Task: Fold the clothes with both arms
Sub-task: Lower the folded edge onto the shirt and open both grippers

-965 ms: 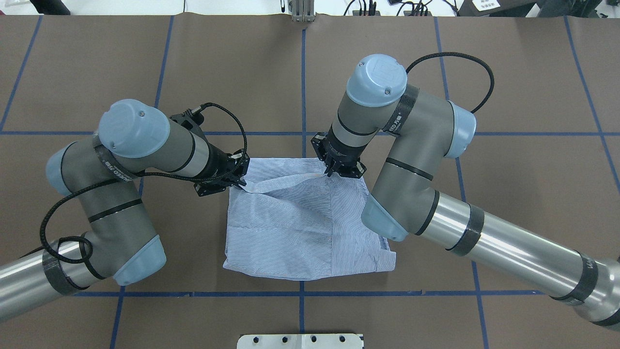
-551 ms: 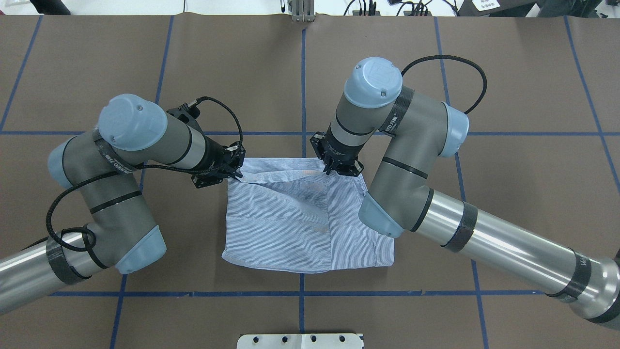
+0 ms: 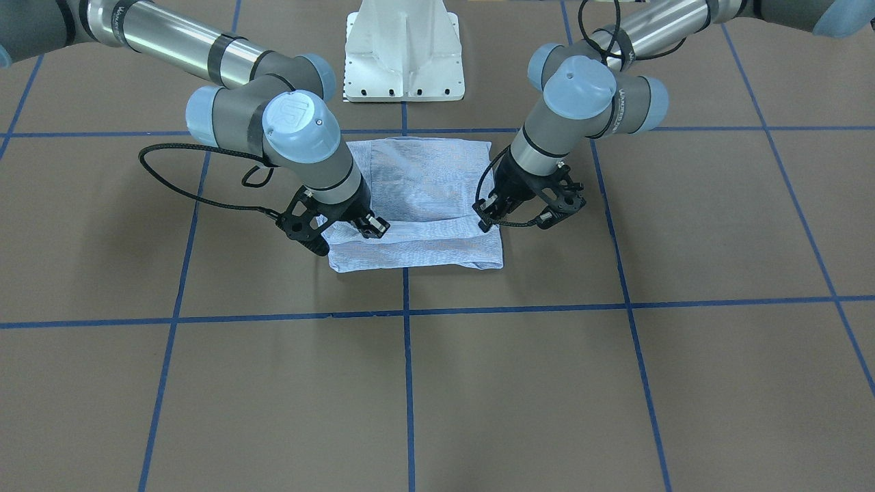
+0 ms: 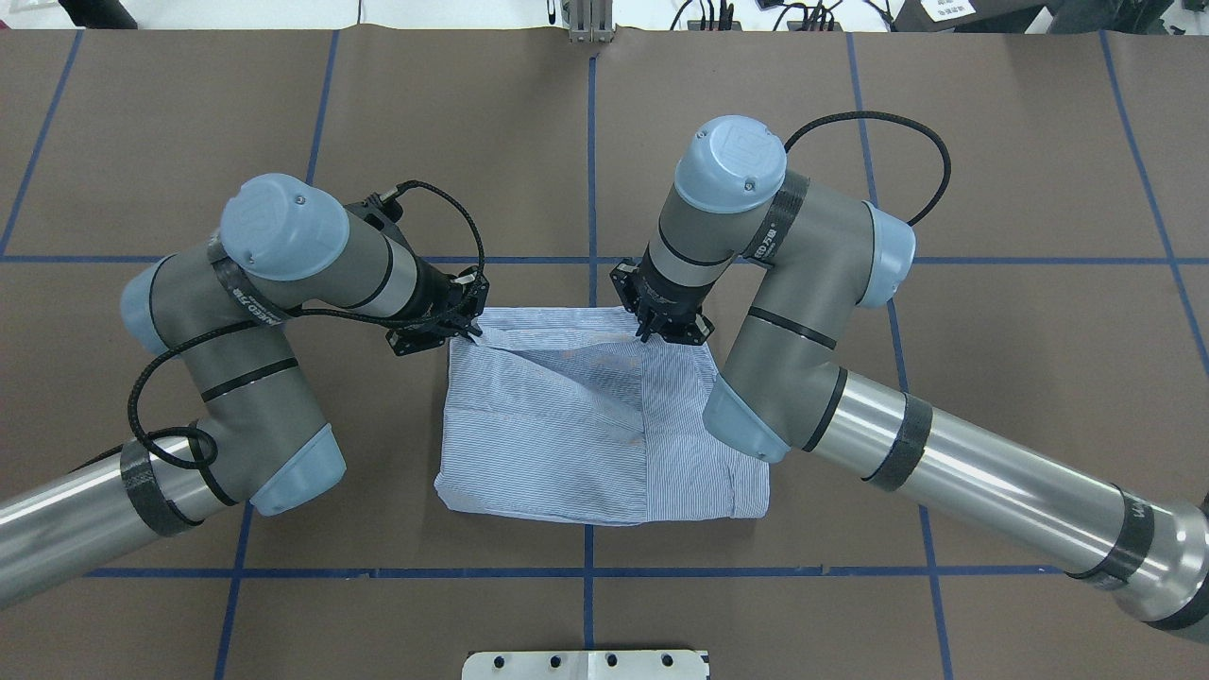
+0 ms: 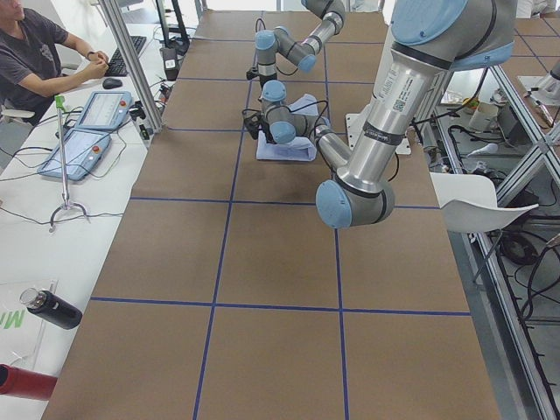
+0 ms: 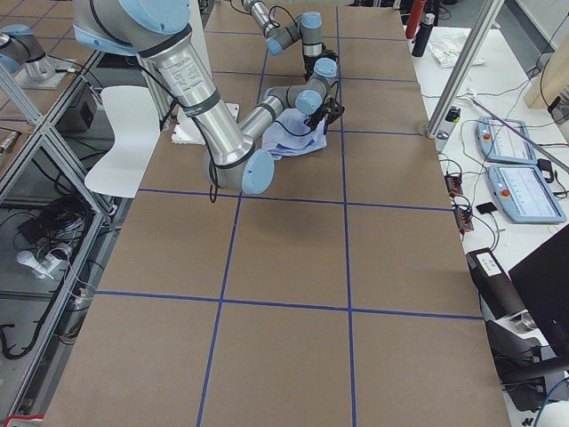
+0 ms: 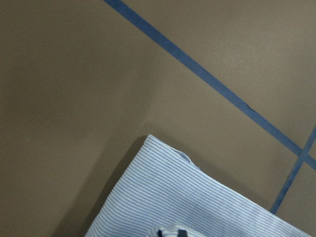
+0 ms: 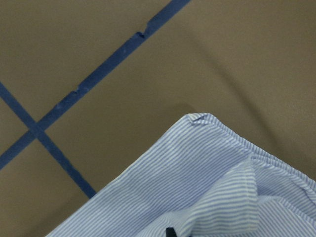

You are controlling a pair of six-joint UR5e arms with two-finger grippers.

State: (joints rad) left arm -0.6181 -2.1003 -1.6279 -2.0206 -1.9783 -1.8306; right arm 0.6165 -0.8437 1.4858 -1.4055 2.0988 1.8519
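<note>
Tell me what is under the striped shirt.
Around the shirt only the brown table cover with blue tape lines shows, so it lies on that. Its lower folded layers and anything beneath them are covered.

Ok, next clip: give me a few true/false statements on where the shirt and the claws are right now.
1. The left claw and right claw are both at the edge of the shirt far from the robot. True.
2. The shirt is spread out flat with its sleeves out. False: it is folded into a rough rectangle.
3. The shirt covers part of a blue tape line. True.
4. The right claw hangs open, clear of the shirt. False: it pinches the cloth.
5. A person sits in the left side view. True.
</note>
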